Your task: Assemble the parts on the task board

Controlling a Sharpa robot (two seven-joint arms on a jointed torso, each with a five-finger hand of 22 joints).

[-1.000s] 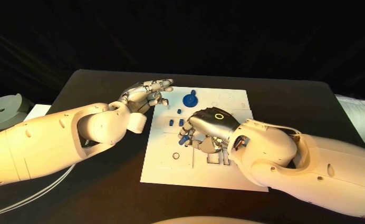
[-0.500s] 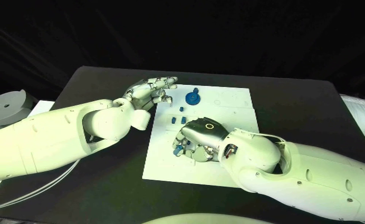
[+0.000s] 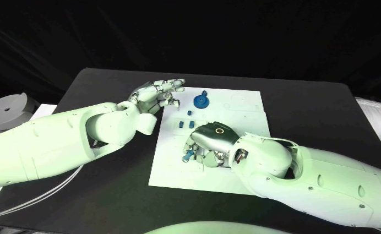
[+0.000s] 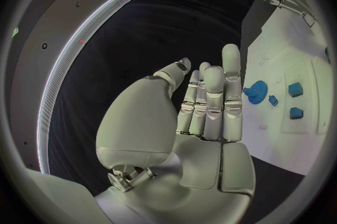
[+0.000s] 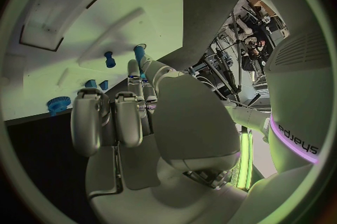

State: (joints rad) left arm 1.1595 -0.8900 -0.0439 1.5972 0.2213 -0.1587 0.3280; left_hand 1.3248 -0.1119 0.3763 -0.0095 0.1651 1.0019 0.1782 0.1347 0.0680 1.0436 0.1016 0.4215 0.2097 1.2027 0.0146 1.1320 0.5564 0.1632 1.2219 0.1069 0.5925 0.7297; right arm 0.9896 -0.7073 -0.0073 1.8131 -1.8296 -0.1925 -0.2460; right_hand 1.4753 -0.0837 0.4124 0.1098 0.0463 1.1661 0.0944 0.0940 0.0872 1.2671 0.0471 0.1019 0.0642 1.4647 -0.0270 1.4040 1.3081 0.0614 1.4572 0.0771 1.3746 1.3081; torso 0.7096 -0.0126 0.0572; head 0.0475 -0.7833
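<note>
Pinching a small blue peg (image 3: 188,156) over the task board (image 3: 238,104) near its left edge, your right hand (image 3: 213,141) is working low; keep the peg upright and settle it squarely into its hole. Your left hand (image 3: 156,94) is hovering empty, fingers extended, by the board's far left corner, near the blue disc part (image 3: 201,102).

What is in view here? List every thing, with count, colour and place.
table: one, black, under everything.
task board: one, white, middle of the table.
round blue part: one, blue, far end of the board.
small blue parts: three, blue, on the board between the round part and the right hand.
blue peg: one, blue, at the right hand's fingertips over the board.
grey round object: one, grey, beyond the table's left edge.
cables: two, white, near left of the table.
left hand: silver, empty, fingers straight, above the board's far left corner.
right hand: silver, over the board's middle, holds the peg.
</note>
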